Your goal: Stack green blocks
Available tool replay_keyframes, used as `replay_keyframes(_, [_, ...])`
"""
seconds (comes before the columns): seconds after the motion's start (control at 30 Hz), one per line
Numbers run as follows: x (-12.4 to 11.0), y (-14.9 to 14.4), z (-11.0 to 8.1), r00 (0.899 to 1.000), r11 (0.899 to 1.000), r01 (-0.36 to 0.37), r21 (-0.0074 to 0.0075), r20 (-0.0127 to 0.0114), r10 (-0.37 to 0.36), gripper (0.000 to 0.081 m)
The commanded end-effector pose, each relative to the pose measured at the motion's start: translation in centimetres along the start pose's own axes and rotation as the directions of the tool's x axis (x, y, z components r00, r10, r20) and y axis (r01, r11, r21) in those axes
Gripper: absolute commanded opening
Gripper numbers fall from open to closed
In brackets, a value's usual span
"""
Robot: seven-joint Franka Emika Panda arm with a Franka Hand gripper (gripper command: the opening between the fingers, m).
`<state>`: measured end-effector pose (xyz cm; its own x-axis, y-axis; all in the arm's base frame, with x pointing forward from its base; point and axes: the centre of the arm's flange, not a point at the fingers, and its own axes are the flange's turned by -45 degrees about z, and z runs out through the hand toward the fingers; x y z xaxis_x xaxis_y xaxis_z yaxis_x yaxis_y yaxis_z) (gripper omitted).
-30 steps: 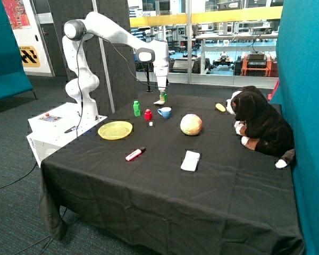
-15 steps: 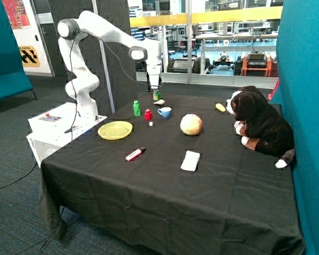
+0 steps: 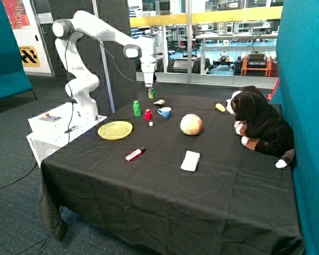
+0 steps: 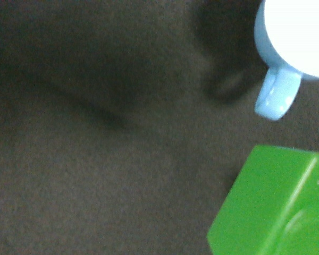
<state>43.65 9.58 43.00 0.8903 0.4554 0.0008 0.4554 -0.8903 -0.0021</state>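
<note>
You see the black-draped surface point(image 3: 165, 175) filling the lower frame, with the white arm point(image 3: 90, 32) arching in from the upper left. At the right edge sits a plush dog point(image 3: 260, 125); a yellow plate point(image 3: 115, 129) lies left of centre. Upper centre, the tool point(image 3: 150, 91) hangs above the surface pinching a green block point(image 3: 151, 94), lifted clear, presumably so it can travel over the clutter. Just below and left stands the green stack point(image 3: 136, 108), seemingly two blocks tall, the likely target. Beside it are the red block point(image 3: 148, 114) and the blue cup point(image 3: 164, 112). In the wrist view the held block fills the lower right corner.
</note>
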Motion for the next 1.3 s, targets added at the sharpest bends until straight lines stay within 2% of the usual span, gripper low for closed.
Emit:
replay_keyframes(0.0, [-1.8,-0.3,-0.3,1.0,1.0,-0.018,-0.0021,0.0008,0.018,0.0])
replay_keyframes(0.2, [-2.9,-0.4,0.2,1.0,1.0,-0.009,-0.0021,0.0008,0.009,0.0])
replay_keyframes(0.6, [-3.5,-0.3,-0.4,1.0,1.0,-0.014,-0.0021,0.0008,0.014,0.0])
replay_keyframes(1.27, [-6.2,-2.3,-0.7,1.0,1.0,-0.008,-0.0021,0.0008,0.008,0.0])
